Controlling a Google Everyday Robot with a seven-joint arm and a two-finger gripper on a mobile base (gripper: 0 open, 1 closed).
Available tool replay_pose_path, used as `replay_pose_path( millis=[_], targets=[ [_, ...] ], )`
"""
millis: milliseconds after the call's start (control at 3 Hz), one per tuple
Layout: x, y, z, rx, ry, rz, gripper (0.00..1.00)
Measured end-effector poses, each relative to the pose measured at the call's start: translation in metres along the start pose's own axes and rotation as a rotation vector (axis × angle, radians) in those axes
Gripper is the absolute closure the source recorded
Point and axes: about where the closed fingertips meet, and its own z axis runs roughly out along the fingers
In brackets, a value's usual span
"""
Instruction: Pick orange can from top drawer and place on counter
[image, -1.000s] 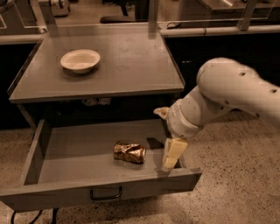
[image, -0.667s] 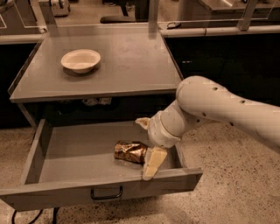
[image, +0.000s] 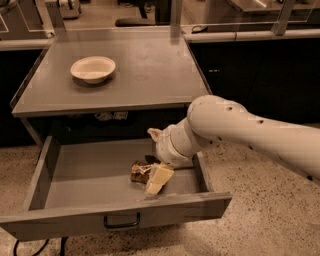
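The orange can (image: 139, 171) lies on its side in the open top drawer (image: 75, 172), right of the middle and near the front panel. My gripper (image: 154, 181) reaches down into the drawer from the right and sits at the can's right end, covering part of it. The pale arm (image: 225, 127) crosses the drawer's right side. The grey counter (image: 145, 75) lies above and behind the drawer.
A cream round bowl (image: 93, 69) stands on the counter's back left. The drawer's dark handle (image: 121, 220) is at the front panel's centre. Dark cabinets stand to the right and behind, and speckled floor lies around the drawer.
The arm has swung left across the drawer. The gripper has moved from the right wall to the can's right end. The can has not moved.
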Motion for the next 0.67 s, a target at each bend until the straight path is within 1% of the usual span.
replay_pose_path(
  millis=[333, 667],
  targets=[
    [0.010, -0.012, -0.003, 0.076, 0.035, 0.021, 0.00],
    [0.027, -0.027, 0.002, 0.164, 0.060, 0.062, 0.00]
  ],
)
